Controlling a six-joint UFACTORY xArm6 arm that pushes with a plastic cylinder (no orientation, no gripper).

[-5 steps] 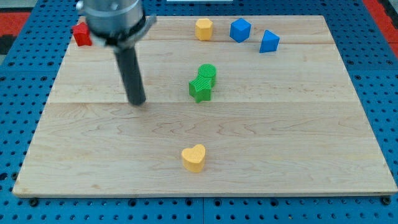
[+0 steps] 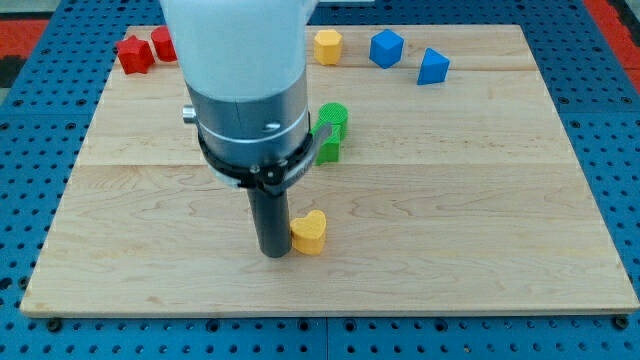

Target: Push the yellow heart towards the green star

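My tip [image 2: 273, 252] rests on the desk [image 2: 480, 200], touching the yellow heart [image 2: 310, 233] from the view's left; the rod carries no pincer, so no jaw state shows; the green star [image 2: 327, 148] lies toward the view's top, partly hidden by the arm.

Bright, even light fills the whole scene, and the pale wooden board [image 2: 480, 200] shows no harsh glare anywhere. Shadows are soft and short: a faint dark smudge sits under the yellow heart [image 2: 310, 233], and another hugs the base of the rod around my tip [image 2: 272, 254]. The big white and grey arm housing [image 2: 245, 90] looks slightly smeared at its edges (close to the lens, so not quite sharp), with a mild sheen on its white upper part. The blue blocks [image 2: 386, 47] at the view's top stay crisp and saturated. The board's side edges slant inward towards the top, from perspective.
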